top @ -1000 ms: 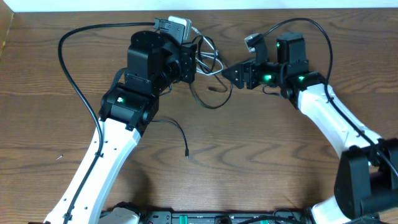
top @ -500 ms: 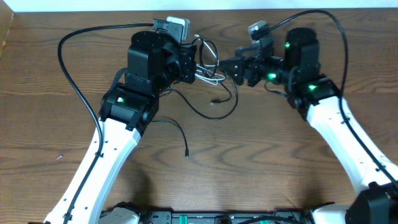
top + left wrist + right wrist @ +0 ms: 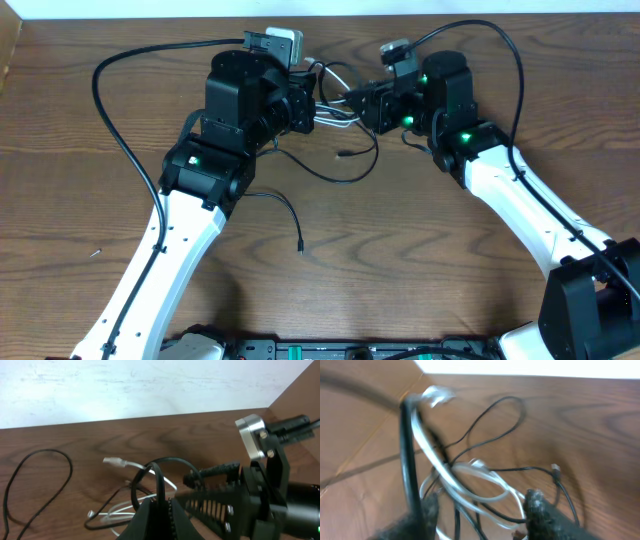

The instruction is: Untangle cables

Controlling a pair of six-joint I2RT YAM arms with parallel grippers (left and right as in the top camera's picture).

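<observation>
The cables are knotted in a small tangle of thin white and black cords near the table's far edge, between my two grippers. My left gripper is shut on a black cable that loops up out of its jaws. The white cable hangs in the air behind it, its plug end free. My right gripper is open, and in the right wrist view its fingertips stand apart around white loops and black strands. Another black cable lies loose nearer the front.
A thick black robot wire arcs over the table's left half, and a second one rises over the right arm. A black cord's plug trails just below the tangle. The table's far edge meets a white wall.
My right gripper has moved left and up to the tangle, close to the left gripper, and its jaws have narrowed. The hanging black loop has shifted. The left gripper has stayed shut in place.
</observation>
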